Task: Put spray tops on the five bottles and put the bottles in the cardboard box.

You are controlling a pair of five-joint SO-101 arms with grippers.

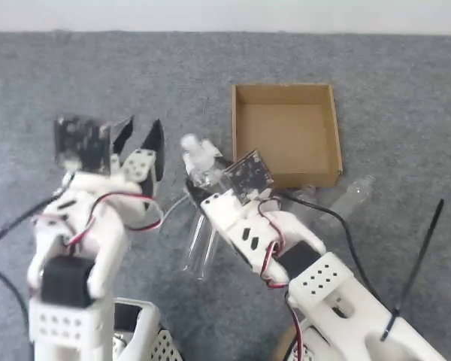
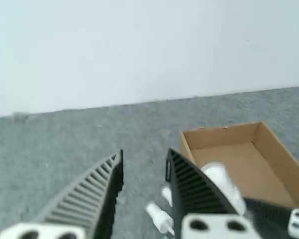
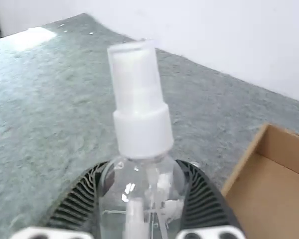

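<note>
Right gripper (image 3: 142,177) clamps my capped bottle (image 3: 139,124), nozzle fwd; cardboard box (image 1: 286,131) sits just beyond, to its right. Left gripper (image 1: 139,139) gapes, empty, farther off.

The clear plastic bottle (image 3: 139,199) wore a white spray top (image 3: 139,114). The square cardboard box (image 1: 286,135) was plain brown, the felt-like table cover (image 1: 75,75) grey, perhaps faintly mottled; ribbed plastic fingers (image 2: 94,194) were black.

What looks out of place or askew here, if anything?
Nothing is spilled or broken. A clear bottle lies on its side on the carpet by the empty box, and a loose spray top lies on the carpet too. The right gripper holds a capped bottle.
</note>
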